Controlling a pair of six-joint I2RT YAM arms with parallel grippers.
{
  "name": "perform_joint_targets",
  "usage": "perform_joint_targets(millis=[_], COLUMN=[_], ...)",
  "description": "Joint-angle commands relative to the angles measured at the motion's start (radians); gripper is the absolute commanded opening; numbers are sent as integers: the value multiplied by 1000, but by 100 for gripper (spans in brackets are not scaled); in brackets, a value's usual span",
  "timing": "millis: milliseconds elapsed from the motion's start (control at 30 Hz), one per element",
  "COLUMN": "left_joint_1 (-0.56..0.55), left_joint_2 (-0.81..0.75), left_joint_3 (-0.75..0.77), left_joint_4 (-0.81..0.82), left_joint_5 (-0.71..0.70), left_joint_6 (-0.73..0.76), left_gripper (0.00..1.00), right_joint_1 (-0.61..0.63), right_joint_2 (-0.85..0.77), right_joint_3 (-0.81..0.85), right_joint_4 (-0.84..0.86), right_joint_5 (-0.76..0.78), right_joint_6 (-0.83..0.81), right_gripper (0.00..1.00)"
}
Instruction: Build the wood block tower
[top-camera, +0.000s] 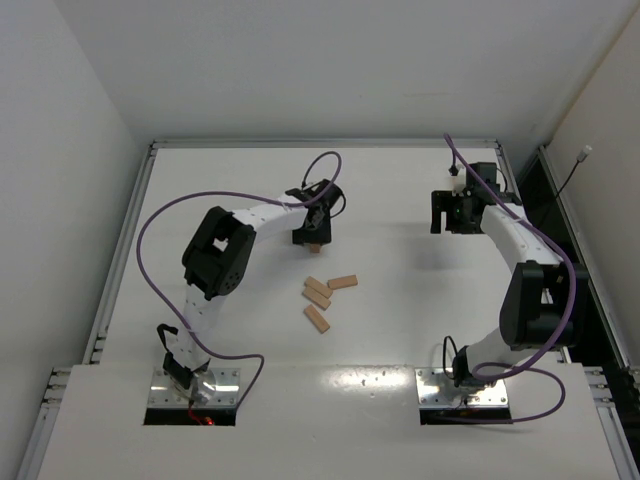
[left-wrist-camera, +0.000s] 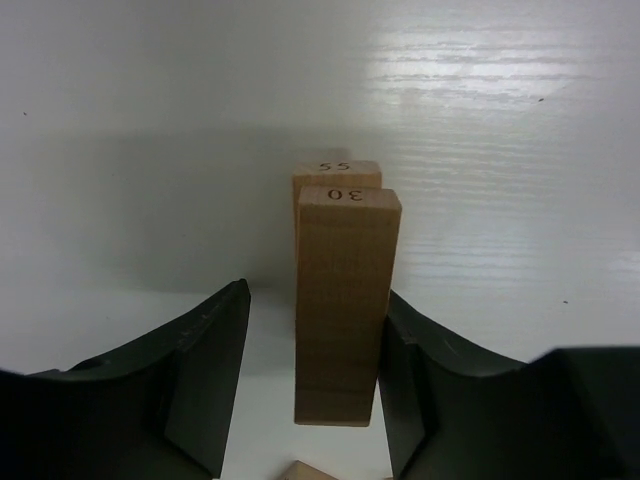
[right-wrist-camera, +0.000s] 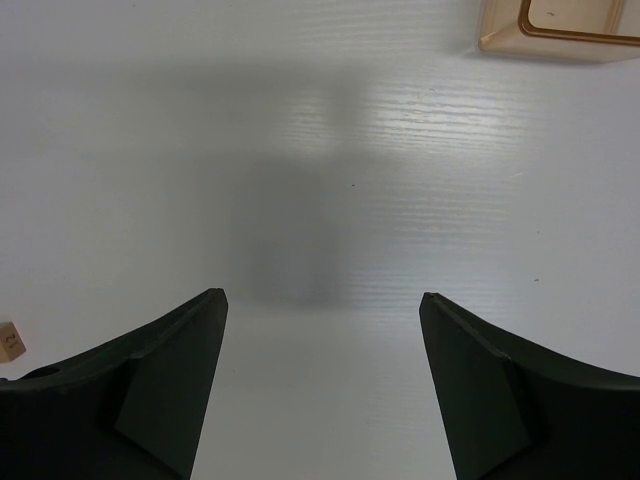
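My left gripper (top-camera: 313, 238) hangs over the middle of the table, open around a tan wood block (left-wrist-camera: 345, 300) marked 30. Its right finger (left-wrist-camera: 420, 370) is against the block's side, while the left finger (left-wrist-camera: 205, 360) stands clear of it. Right behind that block is a second wood block (left-wrist-camera: 335, 170) marked 55; the two together form the tower (top-camera: 315, 249), and I cannot tell how they are stacked. Four loose wood blocks (top-camera: 318, 293) lie just nearer. My right gripper (top-camera: 451, 228) is open and empty at the far right, over bare table (right-wrist-camera: 320, 295).
A translucent orange tray (right-wrist-camera: 560, 30) shows at the top right of the right wrist view. A block's corner (right-wrist-camera: 10, 340) peeks in at that view's left edge. Another block end (left-wrist-camera: 305, 470) lies just under my left gripper. Raised rails border the table (top-camera: 150, 200).
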Motion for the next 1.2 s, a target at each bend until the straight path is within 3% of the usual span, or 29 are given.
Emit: perform_joint_targets(millis=[0, 433, 500, 533, 633, 767, 900, 1167], left_joint_1=[10, 28, 28, 28, 28, 28, 28, -45], left_joint_2=[-11, 18, 18, 18, 18, 9, -38, -203], left_joint_3=[-10, -19, -19, -19, -19, -19, -7, 200], left_joint_4=[27, 65, 65, 65, 56, 56, 56, -1], left_joint_5=[22, 105, 95, 95, 82, 71, 45, -124], left_joint_6=[-1, 28, 28, 28, 28, 28, 63, 172], left_gripper=[47, 14, 22, 38, 66, 91, 92, 94], right_joint_1=[5, 5, 5, 5, 5, 5, 5, 45], right_joint_2=[-1, 8, 8, 8, 8, 8, 8, -33], right_joint_3=[43, 43, 43, 43, 43, 43, 43, 2], right_joint_4=[15, 6, 6, 6, 6, 6, 6, 38], right_joint_5=[-16, -16, -16, -16, -16, -16, -27, -39], right_joint_6=[-3, -3, -3, -3, -12, -12, -21, -43], right_gripper=[75, 75, 75, 75, 75, 75, 75, 75])
